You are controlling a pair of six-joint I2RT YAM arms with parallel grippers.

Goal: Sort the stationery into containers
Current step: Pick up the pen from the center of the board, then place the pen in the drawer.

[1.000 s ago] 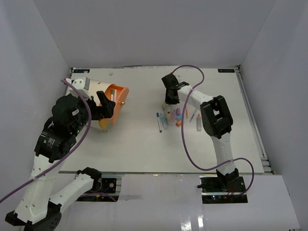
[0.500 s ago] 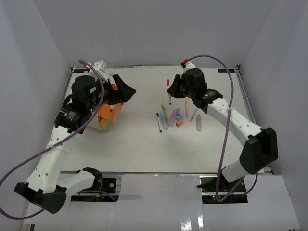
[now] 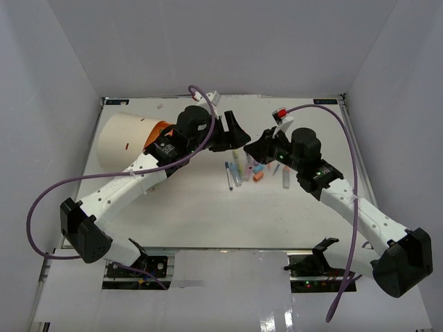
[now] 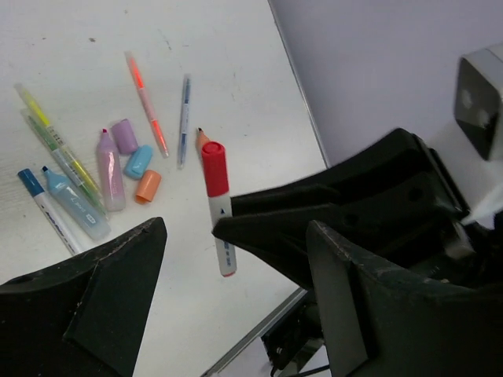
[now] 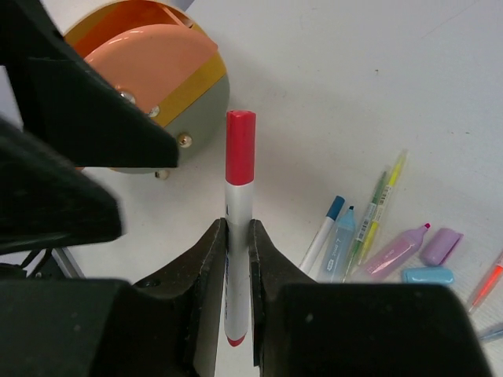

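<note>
My right gripper [image 5: 238, 229] is shut on a white marker with a red cap [image 5: 240, 149], held upright above the table. In the left wrist view the same marker [image 4: 218, 206] hangs between the wide-open fingers of my left gripper [image 4: 236, 236], untouched by them. From above, the left gripper [image 3: 234, 133] and right gripper [image 3: 259, 146] meet nose to nose over the table's middle. More stationery [image 3: 242, 169] lies below them: pens, highlighters and stubby blocks [image 4: 110, 169]. The cream container [image 3: 123, 142] with its orange face [image 5: 149, 67] lies on its side at the left.
Brass knobs [image 5: 185, 140] stick out of the container's face. A purple cable [image 3: 62, 187] loops off the left arm and another [image 3: 353, 228] off the right arm. White walls close in the table on three sides.
The left arm swung away from the container to the middle, its jaws narrowing a little. The right gripper lifted the red-capped marker off the pile and came to face the left gripper.
</note>
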